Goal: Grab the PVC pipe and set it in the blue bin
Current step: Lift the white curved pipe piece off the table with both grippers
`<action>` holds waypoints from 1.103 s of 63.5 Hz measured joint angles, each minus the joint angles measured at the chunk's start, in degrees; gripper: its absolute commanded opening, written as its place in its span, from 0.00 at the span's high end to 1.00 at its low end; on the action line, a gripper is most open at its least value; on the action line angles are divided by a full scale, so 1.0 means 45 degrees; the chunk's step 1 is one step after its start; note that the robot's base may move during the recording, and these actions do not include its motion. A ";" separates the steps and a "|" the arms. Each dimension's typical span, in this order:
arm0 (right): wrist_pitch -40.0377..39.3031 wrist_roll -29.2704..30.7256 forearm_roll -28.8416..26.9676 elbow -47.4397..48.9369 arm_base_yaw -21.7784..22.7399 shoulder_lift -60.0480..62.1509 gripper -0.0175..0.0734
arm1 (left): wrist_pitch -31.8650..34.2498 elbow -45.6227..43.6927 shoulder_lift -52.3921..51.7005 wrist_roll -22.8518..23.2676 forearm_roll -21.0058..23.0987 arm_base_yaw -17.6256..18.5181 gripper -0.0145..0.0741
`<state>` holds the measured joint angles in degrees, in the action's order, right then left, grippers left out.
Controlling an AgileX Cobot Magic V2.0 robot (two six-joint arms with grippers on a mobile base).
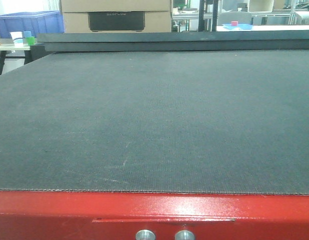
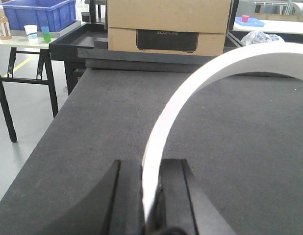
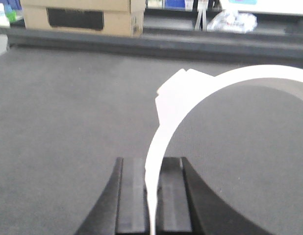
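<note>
Left hand [image 2: 150, 169], right hand [image 3: 150, 165] — one arc [image 2: 190, 88] [image 3: 230, 78] each

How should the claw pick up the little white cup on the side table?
Probably by pinching its rim from above. The white cup stands upright with its mouth up, and a bottle and a green object stand close on either side, leaving little room for a sideways grab.

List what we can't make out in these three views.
Front view: neither arm in frame, no pipe seen; blue bin cut by the left edge.
Left wrist view: white arc runs off the right edge; bottom edge hides whether the jaws pinch it.
Right wrist view: blurred; second white arc also cut off right; whether it's the pipe, can't tell.
</note>
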<state>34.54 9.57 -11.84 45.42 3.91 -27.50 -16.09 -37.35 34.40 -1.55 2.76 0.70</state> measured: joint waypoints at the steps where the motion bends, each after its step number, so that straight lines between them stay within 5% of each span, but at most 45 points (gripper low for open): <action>1: 0.0000 0.0000 0.0000 0.0000 0.0000 0.0056 0.99 | -0.0021 0.0000 0.0000 0.0000 0.0000 0.0000 0.96; 70: 0.0010 0.0023 0.0000 -0.0021 0.0000 0.0242 0.99 | -0.0147 0.0000 -0.0063 0.0000 0.0000 0.0000 0.96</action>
<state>34.58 9.67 -11.84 45.33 3.91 -26.41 -16.75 -37.35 34.12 -1.55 2.76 0.70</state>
